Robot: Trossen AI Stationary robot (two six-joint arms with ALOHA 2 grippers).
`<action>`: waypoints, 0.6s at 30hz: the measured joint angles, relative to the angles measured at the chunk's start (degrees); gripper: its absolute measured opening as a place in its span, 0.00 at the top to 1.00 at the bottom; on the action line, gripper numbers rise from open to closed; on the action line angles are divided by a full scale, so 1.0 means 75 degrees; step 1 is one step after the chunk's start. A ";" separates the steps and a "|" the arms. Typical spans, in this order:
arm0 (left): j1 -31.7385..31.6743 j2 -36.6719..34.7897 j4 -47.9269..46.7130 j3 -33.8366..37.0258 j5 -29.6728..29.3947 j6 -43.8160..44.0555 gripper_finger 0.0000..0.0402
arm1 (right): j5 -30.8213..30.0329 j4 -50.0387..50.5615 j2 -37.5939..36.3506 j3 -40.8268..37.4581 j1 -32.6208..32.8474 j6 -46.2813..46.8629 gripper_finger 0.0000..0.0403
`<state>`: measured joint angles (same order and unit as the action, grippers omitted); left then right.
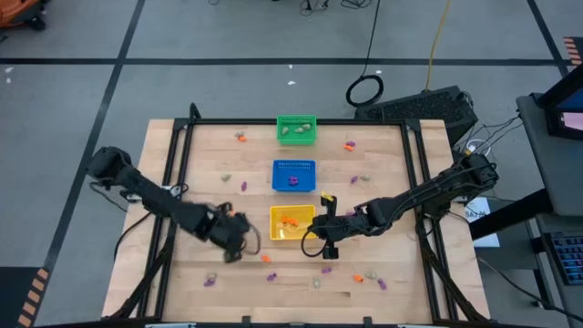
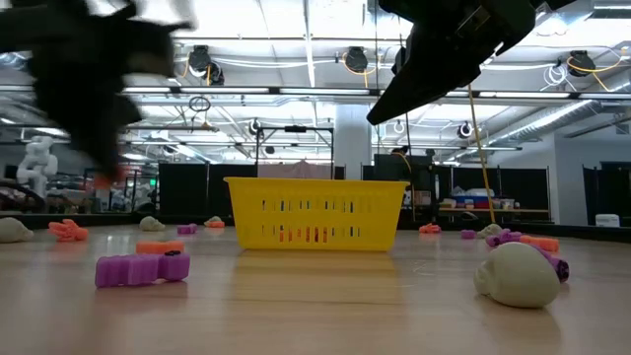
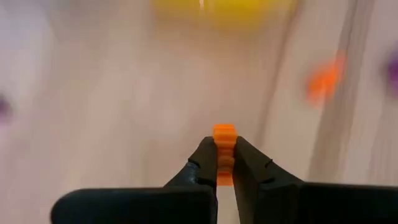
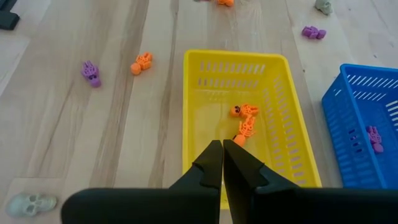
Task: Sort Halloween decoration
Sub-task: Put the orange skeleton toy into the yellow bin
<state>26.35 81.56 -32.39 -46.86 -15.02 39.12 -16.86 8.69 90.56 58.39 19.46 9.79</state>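
**Orange trinket pinched, yellow basket next**

The orange trinket [image 3: 224,146] sits clamped between the fingers of the left gripper [image 1: 235,235], which are drawn in almost fully around it; part of the piece sticks out past the fingertips. This gripper is toward the bench's near-left area, just left of the yellow basket [image 1: 276,236]. That basket already holds orange pieces [image 4: 244,118], so it looks like the right destination. To do the step well, the arm should lift clear of the wood first, carry the trinket over the basket's left wall, and release only once it is above the basket floor; the grip is small, so a slow move suits it.

The right gripper [image 1: 326,225], fully closed and empty, hovers at the basket's right rim. That crowds the drop zone, so the left arm should come in from its own side.

Loose purple, orange and pale skull trinkets lie scattered along the near edge and around the blue basket [image 1: 294,176] and green basket [image 1: 296,129], which line up toward the far edge. The bench's left side offers the most free room.
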 joint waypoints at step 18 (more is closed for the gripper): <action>-0.2410 0.1598 0.4850 -0.0017 0.1033 -0.2670 0.96 | 0.0002 0.0195 0.0000 -0.0002 0.0003 -0.0002 1.00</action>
<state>8.27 93.54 3.99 -46.98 -7.27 19.09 -16.84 10.15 90.56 58.37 19.49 9.78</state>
